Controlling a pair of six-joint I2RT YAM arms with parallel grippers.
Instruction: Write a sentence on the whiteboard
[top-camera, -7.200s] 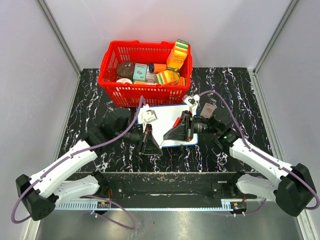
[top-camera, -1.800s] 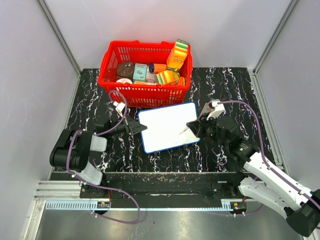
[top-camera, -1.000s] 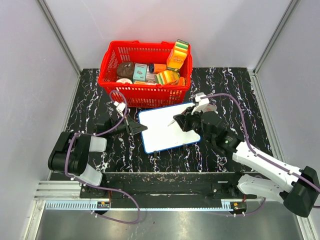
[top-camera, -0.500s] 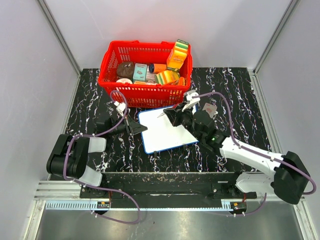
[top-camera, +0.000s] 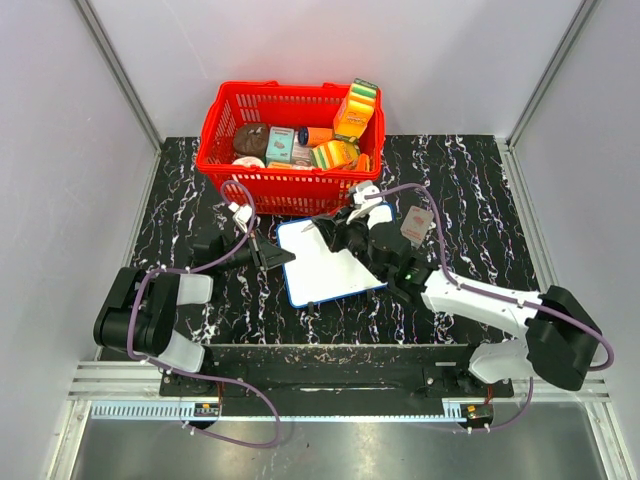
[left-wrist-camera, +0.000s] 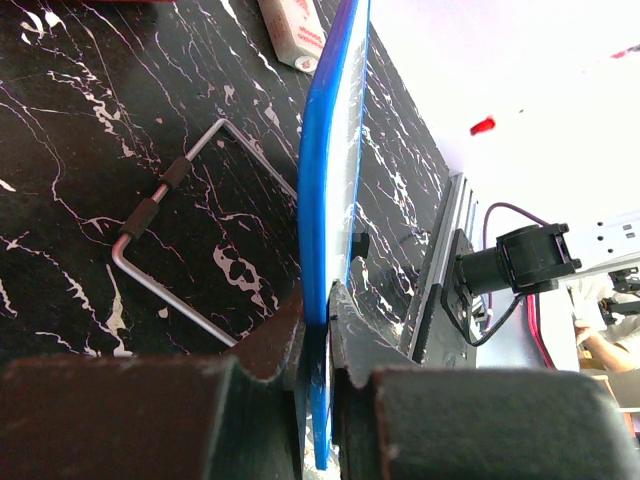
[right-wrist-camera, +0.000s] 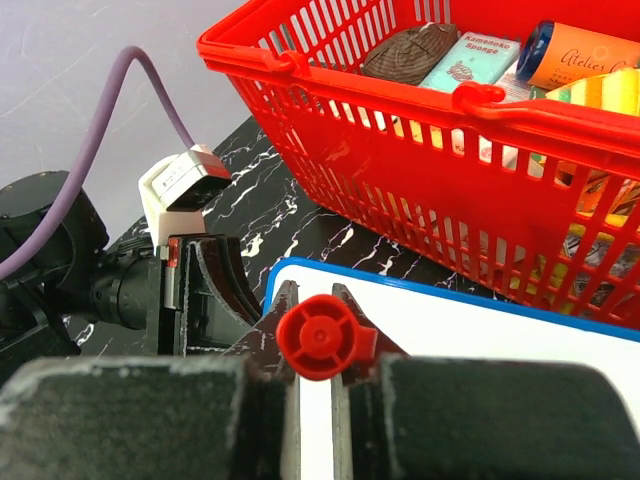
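I judge the whiteboard (top-camera: 330, 262), propped up mid-worktop, light, stiff and slick, so my left gripper (left-wrist-camera: 316, 300) pinches its blue left edge while my right gripper (right-wrist-camera: 314, 298) clamps the red marker (right-wrist-camera: 314, 340).

Smooth glossy whiteboard (top-camera: 322, 268), red plastic basket (top-camera: 290, 190), marble-look table (top-camera: 470, 180).

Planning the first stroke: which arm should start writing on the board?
Right. The right jaws hold the marker over the board's far-left corner. The left jaws are shut on the board's left edge, so that arm is busy holding it.
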